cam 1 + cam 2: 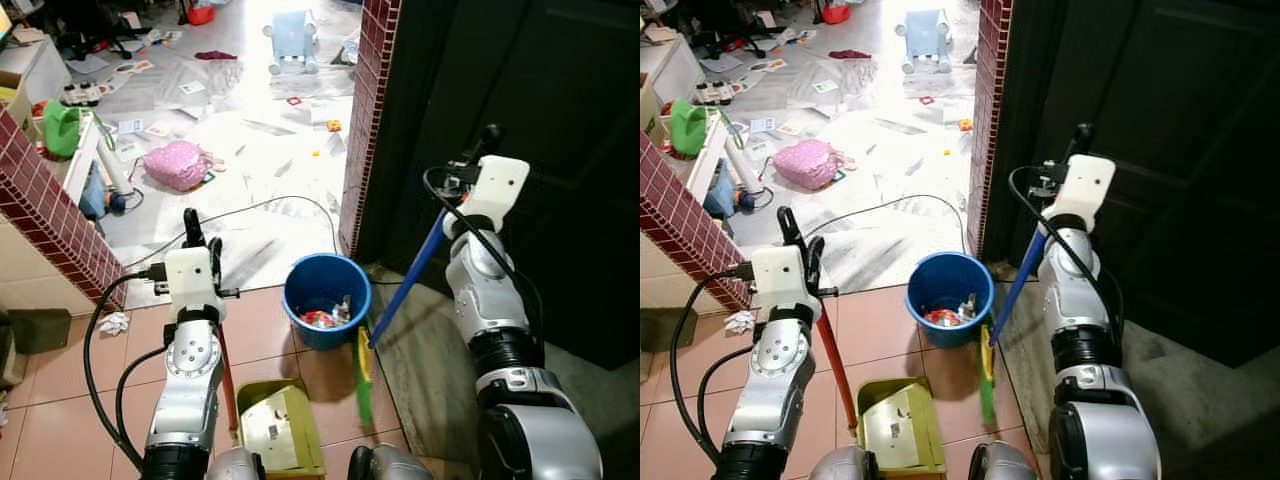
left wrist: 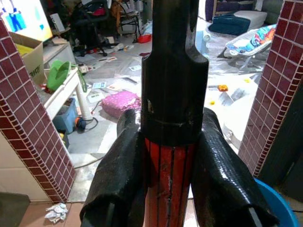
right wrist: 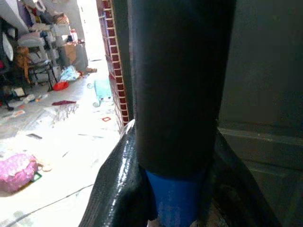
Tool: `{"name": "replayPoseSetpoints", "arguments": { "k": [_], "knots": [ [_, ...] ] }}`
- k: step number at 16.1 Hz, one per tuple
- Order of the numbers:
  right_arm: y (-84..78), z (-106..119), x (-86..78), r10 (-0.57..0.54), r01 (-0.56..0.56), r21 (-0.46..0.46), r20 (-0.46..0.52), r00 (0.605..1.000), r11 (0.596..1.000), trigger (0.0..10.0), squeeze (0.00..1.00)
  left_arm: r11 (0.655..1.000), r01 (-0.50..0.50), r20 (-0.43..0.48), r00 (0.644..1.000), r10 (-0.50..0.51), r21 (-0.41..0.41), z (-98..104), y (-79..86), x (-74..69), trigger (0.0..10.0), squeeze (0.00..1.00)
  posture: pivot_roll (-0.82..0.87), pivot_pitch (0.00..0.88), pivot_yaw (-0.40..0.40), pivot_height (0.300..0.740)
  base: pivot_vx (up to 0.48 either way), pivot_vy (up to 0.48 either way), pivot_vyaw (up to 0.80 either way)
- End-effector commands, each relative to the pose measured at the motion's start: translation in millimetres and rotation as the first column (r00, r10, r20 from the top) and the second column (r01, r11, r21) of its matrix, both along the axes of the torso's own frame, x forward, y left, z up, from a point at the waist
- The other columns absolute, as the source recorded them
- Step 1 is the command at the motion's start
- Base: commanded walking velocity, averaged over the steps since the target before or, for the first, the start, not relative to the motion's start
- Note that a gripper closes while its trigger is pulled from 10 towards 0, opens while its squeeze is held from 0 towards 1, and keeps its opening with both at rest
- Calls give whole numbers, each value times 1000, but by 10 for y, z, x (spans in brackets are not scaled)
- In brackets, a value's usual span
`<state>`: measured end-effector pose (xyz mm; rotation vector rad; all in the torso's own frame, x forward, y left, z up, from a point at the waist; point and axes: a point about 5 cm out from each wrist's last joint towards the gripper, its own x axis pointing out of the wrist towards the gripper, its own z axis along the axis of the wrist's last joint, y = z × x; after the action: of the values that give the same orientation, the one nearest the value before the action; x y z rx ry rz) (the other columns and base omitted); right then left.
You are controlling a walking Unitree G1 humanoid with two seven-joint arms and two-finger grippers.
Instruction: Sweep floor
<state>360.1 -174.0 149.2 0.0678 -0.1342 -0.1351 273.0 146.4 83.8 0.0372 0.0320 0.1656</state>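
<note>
Broom [image 1: 405, 285] beside bucket [image 1: 322, 298], brick pillar [image 1: 362, 120] close.

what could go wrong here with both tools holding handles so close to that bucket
1. The blue bucket stands right beside the broom head; a swing might tip its litter out.
2. The black cable lies across the floor ahead and could snag the broom.
3. The yellow dustpan holds scraps; tilting its red handle could spill them.

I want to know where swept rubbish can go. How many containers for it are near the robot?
2. A blue bucket stands on the tiles ahead, litter inside. A yellow-green dustpan lies at the robot's feet, on the red handle in the left gripper. Others may be hidden.
</note>
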Motion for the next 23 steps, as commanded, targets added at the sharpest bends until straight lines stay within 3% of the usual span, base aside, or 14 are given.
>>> {"name": "replayPoseSetpoints", "arguments": {
  "k": [1, 5, 8, 15, 23],
  "knots": [
    [5, 53, -23, 20, -18, -34, 33, 999, 999, 10000, 0, 1000, 16, 50, 999, -16, -8, 119, -25, 29, 10000, 0, -36, 0, -8, 740, 0, 0, 0],
    [-22, -284, -253, 53, -61, -111, -69, 996, 992, 10000, 0, 1000, -15, 27, 1000, 15, -24, 90, 25, -6, 10000, 0, -35, 0, -12, 740, 0, 0, 0],
    [-1, -564, -468, 93, -115, -135, -159, 983, 984, 10000, 0, 1000, -12, 27, 1000, 13, -28, 102, 42, 15, 10000, 0, -37, 0, -10, 740, 0, 435, 0],
    [231, -477, -483, 239, -257, -159, -122, 963, 953, 10000, 0, 999, -24, 31, 999, 24, -22, 141, 68, 58, 10000, 0, -32, 0, -14, 740, 0, 480, 0],
    [272, -537, -497, 249, -272, -186, -139, 958, 944, 10000, 0, 998, -49, 28, 998, 50, -37, 138, 89, 68, 10000, 0, -13, 0, -15, 740, 0, 480, 0]
  ]
}}
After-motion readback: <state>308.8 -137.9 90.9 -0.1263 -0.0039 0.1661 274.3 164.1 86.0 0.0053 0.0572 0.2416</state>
